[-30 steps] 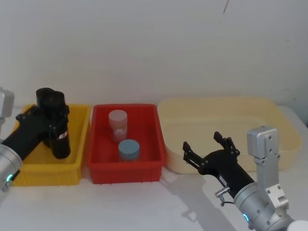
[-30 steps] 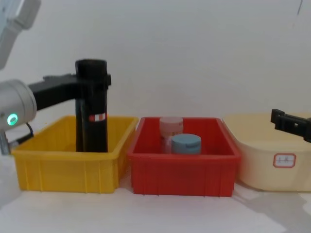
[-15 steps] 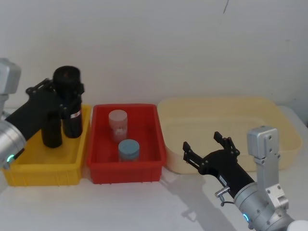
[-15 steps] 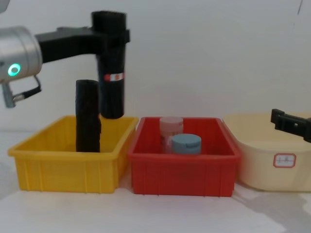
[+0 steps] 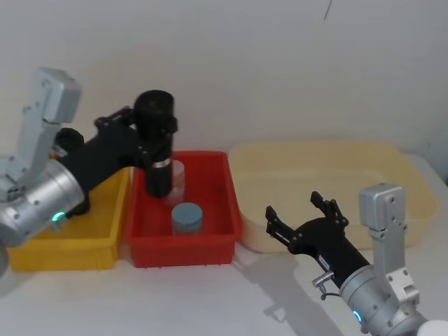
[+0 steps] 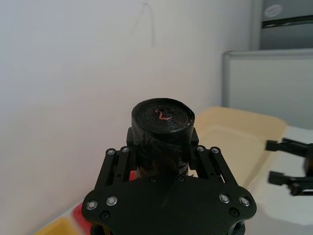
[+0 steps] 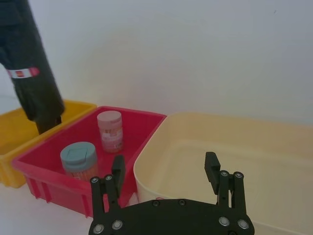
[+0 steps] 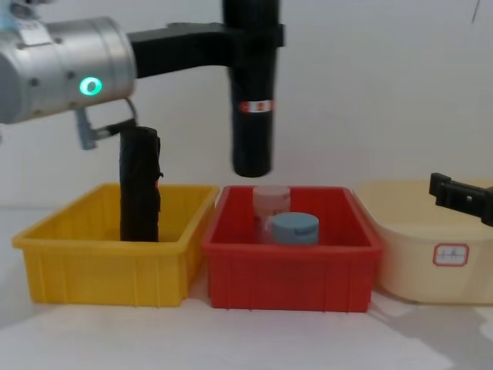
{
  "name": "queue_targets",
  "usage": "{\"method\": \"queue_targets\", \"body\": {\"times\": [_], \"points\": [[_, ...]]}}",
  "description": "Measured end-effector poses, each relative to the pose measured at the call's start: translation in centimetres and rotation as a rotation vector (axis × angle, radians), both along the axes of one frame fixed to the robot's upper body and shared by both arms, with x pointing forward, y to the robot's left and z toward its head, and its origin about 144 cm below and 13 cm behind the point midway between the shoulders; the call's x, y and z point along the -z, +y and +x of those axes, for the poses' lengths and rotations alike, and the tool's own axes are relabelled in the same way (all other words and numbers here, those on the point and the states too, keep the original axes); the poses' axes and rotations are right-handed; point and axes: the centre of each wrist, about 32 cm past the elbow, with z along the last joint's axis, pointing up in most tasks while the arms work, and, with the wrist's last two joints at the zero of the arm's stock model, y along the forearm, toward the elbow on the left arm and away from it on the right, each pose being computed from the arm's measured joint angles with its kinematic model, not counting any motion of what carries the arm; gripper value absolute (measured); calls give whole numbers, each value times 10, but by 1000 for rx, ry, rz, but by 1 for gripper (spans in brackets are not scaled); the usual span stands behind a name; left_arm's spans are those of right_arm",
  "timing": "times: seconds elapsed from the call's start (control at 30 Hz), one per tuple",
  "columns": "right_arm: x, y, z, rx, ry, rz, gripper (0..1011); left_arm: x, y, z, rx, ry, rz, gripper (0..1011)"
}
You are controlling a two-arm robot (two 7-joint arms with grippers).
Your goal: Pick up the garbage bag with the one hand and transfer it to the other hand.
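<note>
The garbage bag (image 5: 157,155), a tall black roll with a red-and-white label band (image 8: 254,105), hangs upright in the air above the red bin (image 5: 183,253). My left gripper (image 5: 155,131), on the green-ringed wrist (image 8: 90,85), is shut on the roll's upper part. The left wrist view looks down on the roll's flat top (image 6: 162,116) between the fingers (image 6: 116,164). My right gripper (image 5: 294,204) stands open and holds nothing, low in front of the beige tub and well to the right of the bag. In the right wrist view the bag (image 7: 30,81) shows large at the upper left.
A yellow bin (image 8: 108,270) at the left holds a second black roll (image 8: 139,185) with no label showing. The red bin (image 8: 289,270) holds a pink jar (image 8: 271,198) and a blue-lidded jar (image 8: 294,228). A large beige tub (image 5: 318,148) stands at the right.
My left gripper has lifted the garbage bag out of the yellow bin and carried it up and to the right, over the red bin. The right gripper has not moved.
</note>
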Motion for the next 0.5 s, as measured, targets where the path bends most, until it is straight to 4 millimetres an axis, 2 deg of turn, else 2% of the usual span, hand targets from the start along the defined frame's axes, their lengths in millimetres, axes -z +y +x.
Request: {"method": "queue_targets", "body": {"times": [0.5], "points": [[0,0,0,0,0,0,1000,20,-37,13,128,34,-39,533]]}}
